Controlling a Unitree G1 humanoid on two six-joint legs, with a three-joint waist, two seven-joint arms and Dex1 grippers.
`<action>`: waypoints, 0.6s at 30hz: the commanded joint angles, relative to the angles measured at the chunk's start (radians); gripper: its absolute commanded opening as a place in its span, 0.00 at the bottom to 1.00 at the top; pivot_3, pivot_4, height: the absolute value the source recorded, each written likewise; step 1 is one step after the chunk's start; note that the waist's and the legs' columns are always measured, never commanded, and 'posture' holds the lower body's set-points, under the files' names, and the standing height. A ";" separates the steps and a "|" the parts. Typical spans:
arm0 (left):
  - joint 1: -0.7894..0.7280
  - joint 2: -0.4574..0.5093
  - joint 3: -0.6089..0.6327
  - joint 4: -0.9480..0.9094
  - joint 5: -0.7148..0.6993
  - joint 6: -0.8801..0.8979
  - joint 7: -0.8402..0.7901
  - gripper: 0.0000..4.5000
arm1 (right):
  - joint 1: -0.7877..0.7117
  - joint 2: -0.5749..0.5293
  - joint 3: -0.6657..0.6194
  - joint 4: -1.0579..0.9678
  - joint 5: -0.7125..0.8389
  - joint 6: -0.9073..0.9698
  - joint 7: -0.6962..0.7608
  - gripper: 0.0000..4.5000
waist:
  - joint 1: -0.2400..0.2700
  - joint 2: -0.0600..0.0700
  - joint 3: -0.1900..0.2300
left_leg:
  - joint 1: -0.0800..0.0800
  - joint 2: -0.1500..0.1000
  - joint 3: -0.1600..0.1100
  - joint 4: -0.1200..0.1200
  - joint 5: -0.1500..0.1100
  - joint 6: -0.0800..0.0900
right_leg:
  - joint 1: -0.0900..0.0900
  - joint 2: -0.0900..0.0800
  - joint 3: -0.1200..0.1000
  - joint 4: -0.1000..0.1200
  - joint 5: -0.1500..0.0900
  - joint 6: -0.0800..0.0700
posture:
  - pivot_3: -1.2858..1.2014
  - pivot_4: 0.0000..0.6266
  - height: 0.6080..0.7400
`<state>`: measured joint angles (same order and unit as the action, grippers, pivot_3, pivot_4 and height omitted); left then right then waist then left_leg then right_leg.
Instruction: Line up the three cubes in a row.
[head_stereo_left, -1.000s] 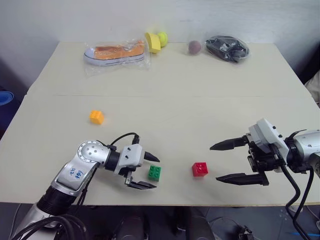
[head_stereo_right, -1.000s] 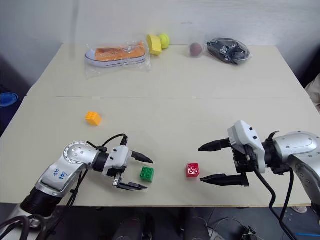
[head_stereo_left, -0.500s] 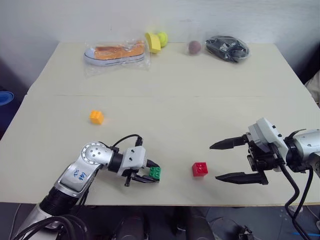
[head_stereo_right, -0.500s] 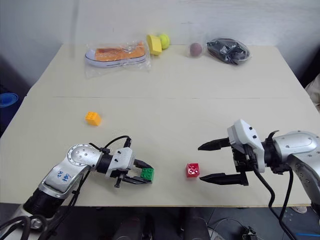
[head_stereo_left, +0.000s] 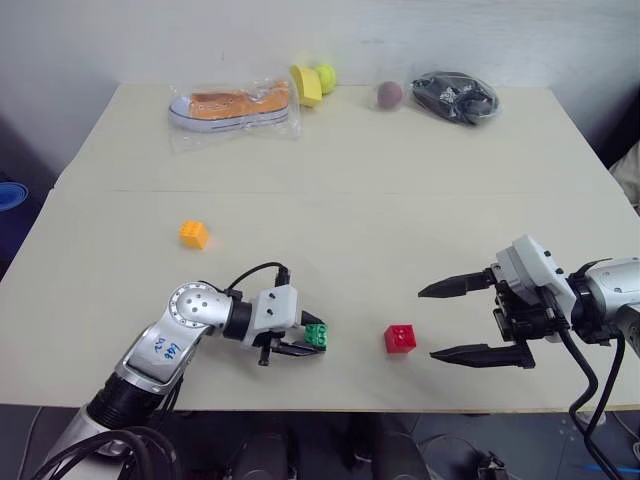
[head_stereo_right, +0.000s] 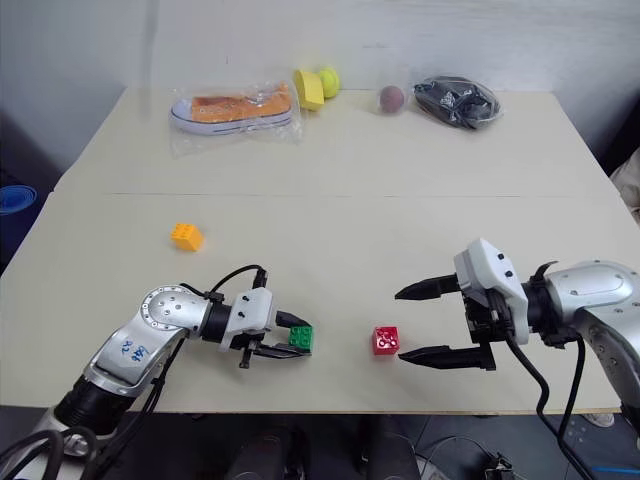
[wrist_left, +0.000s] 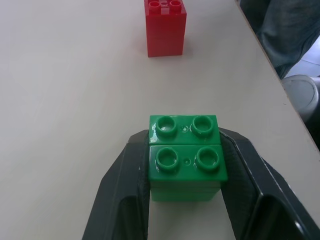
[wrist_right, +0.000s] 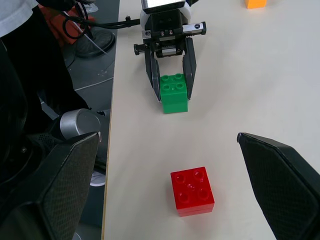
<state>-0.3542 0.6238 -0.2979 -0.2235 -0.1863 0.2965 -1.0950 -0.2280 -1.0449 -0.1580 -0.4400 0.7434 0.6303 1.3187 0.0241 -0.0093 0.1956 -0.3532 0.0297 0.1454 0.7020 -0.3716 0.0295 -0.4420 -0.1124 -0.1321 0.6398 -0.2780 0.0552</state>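
My left gripper (head_stereo_left: 311, 341) is shut on the green cube (head_stereo_left: 317, 335) near the table's front edge, one black finger pressed on each side of it (wrist_left: 186, 160). The red cube (head_stereo_left: 400, 338) rests on the table a short way to the right of the green one, with a bare gap between them. Just right of the red cube, my right gripper (head_stereo_left: 428, 323) hangs wide open and holds nothing. The orange-yellow cube (head_stereo_left: 193, 234) sits alone farther back on the left.
Along the table's far edge lie a bagged shoe (head_stereo_left: 232, 105), a yellow cup-like object (head_stereo_left: 305, 85), a yellow-green ball (head_stereo_left: 326, 75), a small dark reddish ball (head_stereo_left: 388, 94) and a black bagged item (head_stereo_left: 455, 95). The table's front edge (head_stereo_left: 350, 406) runs close in front of both grippers.
The left gripper's fingers, open around the green cube a second ago, have shut on it, and the cube has shifted slightly toward the red one. The right arm has not moved.
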 joint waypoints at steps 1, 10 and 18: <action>-0.002 -0.014 -0.015 0.004 0.025 -0.015 0.023 0.41 | -0.015 -0.004 0.002 -0.007 -0.005 -0.019 0.006 1.00 | 0.000 0.000 0.000 | 0.000 0.000 0.000 0.000 0.000 0.000 | 0.000 0.000 0.000 0.000 0.000 0.000 | 0.52 0.24 1.00; 0.072 0.096 0.125 -0.092 -0.067 0.065 -0.006 0.99 | -0.044 0.000 0.020 0.027 -0.020 -0.038 0.026 1.00 | -0.006 0.000 0.000 | 0.000 0.001 0.000 0.000 0.000 0.000 | 0.000 0.000 0.000 0.000 0.000 0.000 | 0.52 0.24 1.00; 0.284 0.268 0.565 -0.041 -0.151 0.122 0.051 0.99 | -0.133 0.057 0.068 0.094 -0.045 -0.083 0.025 1.00 | -0.018 0.000 0.000 | 0.000 0.001 0.000 -0.001 0.000 0.000 | 0.000 0.000 0.000 -0.001 0.000 0.000 | 0.52 0.24 1.00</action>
<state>-0.0921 0.8713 0.1562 -0.2912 -0.3167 0.4113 -1.0703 -0.3467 -0.9942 -0.0821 -0.3479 0.6954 0.5659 1.3414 0.0056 -0.0094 0.1957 -0.3531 0.0309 0.1450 0.7013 -0.3717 0.0292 -0.4422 -0.1128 -0.1325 0.6386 -0.2782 0.0549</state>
